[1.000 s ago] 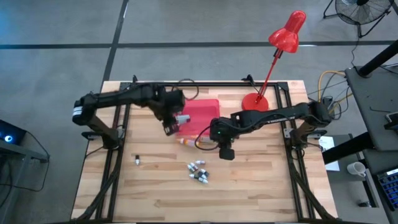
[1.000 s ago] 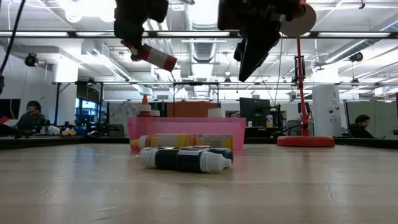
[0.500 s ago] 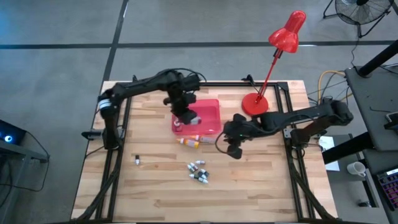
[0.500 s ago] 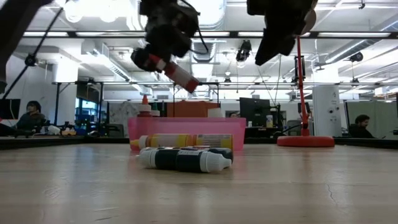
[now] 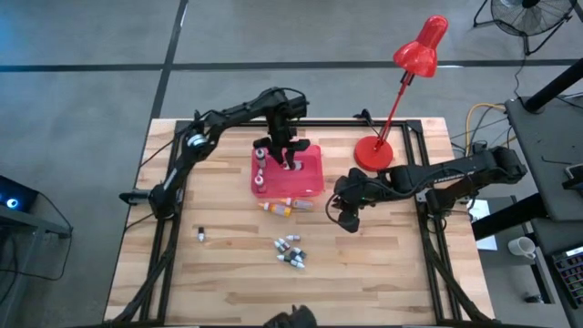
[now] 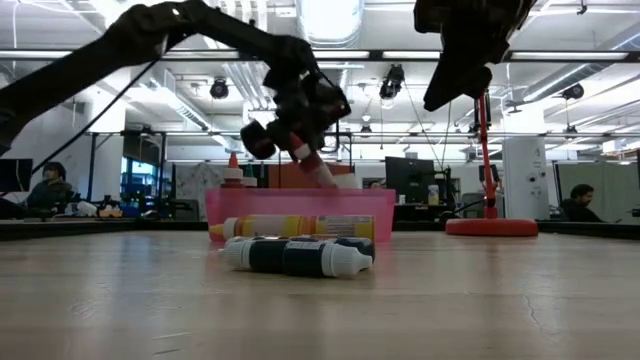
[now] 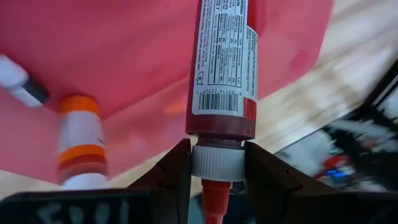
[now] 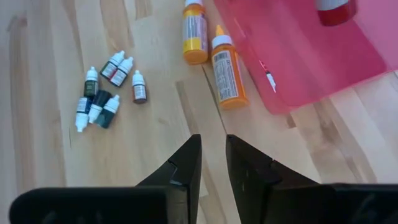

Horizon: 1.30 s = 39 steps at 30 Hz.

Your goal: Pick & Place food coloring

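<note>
My left gripper (image 5: pixel 288 153) is over the shallow red tray (image 5: pixel 311 184), shut on a red labelled bottle (image 7: pixel 224 62) with a white collar and a red nozzle. Other bottles stand upright in the tray, one with an orange cap (image 7: pixel 81 143). Two orange bottles (image 5: pixel 278 209) lie on their sides on the wood at the tray's near edge. Several tiny dropper bottles (image 5: pixel 291 252) lie in a cluster nearer the table's front, and one (image 5: pixel 201 236) lies alone to the left. My right gripper (image 5: pixel 347 219) hangs shut and empty to the right of the orange bottles, above the table. My left gripper pinches the red bottle by its white collar (image 7: pixel 216 163), just under the nozzle, one finger on each side. The fingers come from above, slanting. The bottle hangs tilted below them (image 6: pixel 312 160), base down. The tray's wall (image 6: pixel 300 205) hides whether the base touches the tray.
A red desk lamp stands with its base (image 5: pixel 373 150) at the table's far right and leans over the far edge. Black frame rails run along the table's left and right sides. Bare wood lies across the near half around the small bottles.
My left gripper has carried the red bottle from left of the tray toward the right and far side, over the tray, and down, until its base dips behind the tray's wall. My right gripper has drawn back toward the table's right edge.
</note>
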{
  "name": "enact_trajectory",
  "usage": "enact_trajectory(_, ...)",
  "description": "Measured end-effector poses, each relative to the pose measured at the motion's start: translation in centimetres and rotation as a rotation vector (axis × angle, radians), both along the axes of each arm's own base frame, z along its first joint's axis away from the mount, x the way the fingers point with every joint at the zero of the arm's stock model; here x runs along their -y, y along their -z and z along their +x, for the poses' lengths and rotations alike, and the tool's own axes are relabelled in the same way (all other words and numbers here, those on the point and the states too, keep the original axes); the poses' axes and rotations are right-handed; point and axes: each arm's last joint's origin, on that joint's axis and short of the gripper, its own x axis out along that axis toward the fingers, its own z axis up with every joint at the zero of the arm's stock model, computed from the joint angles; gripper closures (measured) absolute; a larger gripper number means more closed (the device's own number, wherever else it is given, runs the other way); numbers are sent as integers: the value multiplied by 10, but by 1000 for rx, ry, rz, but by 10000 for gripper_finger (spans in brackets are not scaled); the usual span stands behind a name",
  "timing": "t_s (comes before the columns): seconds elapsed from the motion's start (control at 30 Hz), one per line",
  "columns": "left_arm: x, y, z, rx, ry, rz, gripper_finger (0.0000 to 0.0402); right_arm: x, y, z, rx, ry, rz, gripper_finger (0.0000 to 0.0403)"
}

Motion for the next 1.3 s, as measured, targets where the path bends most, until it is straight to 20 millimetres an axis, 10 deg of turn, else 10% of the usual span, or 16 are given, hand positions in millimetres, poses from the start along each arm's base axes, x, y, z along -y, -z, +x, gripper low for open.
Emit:
enact_trajectory(0.6, 18, 65, 1, -309, -198, -318, 292, 0, 1, 0, -7, -16, -12, 328)
enact_trajectory(1.3, 17, 57, 4, -280, -169, -247, 286, 1, -1, 3, 20, -82, -94, 313)
